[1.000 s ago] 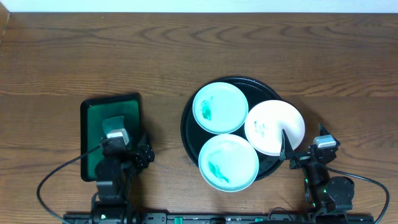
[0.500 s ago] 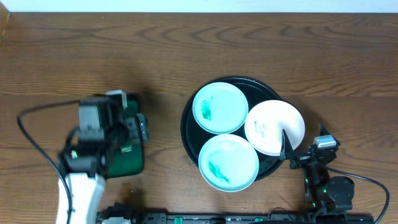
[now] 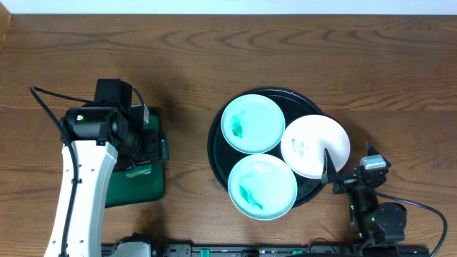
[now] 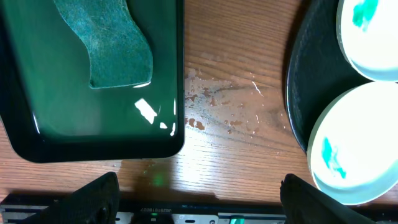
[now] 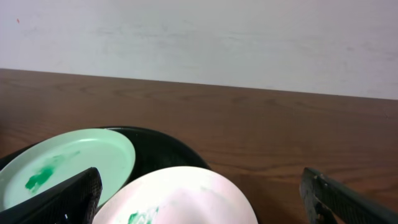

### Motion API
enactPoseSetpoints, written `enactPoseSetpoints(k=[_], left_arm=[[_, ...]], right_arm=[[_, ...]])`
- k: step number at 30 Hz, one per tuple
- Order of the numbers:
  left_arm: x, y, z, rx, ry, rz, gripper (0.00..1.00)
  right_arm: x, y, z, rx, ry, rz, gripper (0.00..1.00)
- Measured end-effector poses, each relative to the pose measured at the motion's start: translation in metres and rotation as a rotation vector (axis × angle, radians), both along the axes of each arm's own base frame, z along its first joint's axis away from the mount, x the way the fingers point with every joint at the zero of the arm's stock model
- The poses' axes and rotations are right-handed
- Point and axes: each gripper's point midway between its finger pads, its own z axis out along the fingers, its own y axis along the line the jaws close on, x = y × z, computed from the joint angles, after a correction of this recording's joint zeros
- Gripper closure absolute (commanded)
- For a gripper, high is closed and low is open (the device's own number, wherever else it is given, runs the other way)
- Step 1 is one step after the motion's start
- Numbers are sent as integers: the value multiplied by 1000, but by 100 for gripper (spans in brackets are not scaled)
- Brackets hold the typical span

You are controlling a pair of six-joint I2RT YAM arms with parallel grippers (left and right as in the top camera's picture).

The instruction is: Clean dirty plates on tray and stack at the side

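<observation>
The black tray point(image 3: 214, 146) holds three plates: a mint-green one point(image 3: 253, 123) at the back, a mint-green one point(image 3: 262, 185) at the front, and a white one point(image 3: 314, 146) overhanging the right rim. All three carry green smears. My left gripper point(image 3: 146, 146) is open and empty above the small dark green tray point(image 3: 136, 189), left of the black tray. The left wrist view shows its open jaws point(image 4: 202, 205), the black tray point(image 4: 305, 93) and both mint plates point(image 4: 357, 149). My right gripper point(image 3: 345, 173) is open at the white plate's front right edge point(image 5: 180, 199), with its jaws point(image 5: 202, 202) on either side.
A green sponge point(image 4: 118, 43) lies in the dark green tray point(image 4: 93, 118). A wet patch point(image 4: 224, 112) is on the wood between the two trays. A wall point(image 5: 199, 43) stands behind the table.
My left arm has lifted and turned in place above the dark green tray. The right arm and the plates have not moved.
</observation>
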Motion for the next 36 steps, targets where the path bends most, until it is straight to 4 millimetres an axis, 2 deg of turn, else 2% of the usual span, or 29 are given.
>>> enactPoseSetpoints(k=[18,20,23,28,32,34,36], left_arm=[[0,0,0,0,-1,0,17],[1,0,0,0,-3,0,17],[1,0,0,0,-6,0,17],[1,0,0,0,-6,0,17],[5,0,0,0,-19,0,17],[6,0,1,0,-25,0,17],[6,0,1,0,-25,0,17]], right_arm=[[0,2,1,13,-3,13,1],[-2,10,6,54,-14,59,1],[-10,36,15,175,-14,212,1],[-31,74,14,422,118,445,1],[-46,90,10,507,231,547,1],[-53,94,18,525,263,581,1],[-60,97,35,523,274,604,1]])
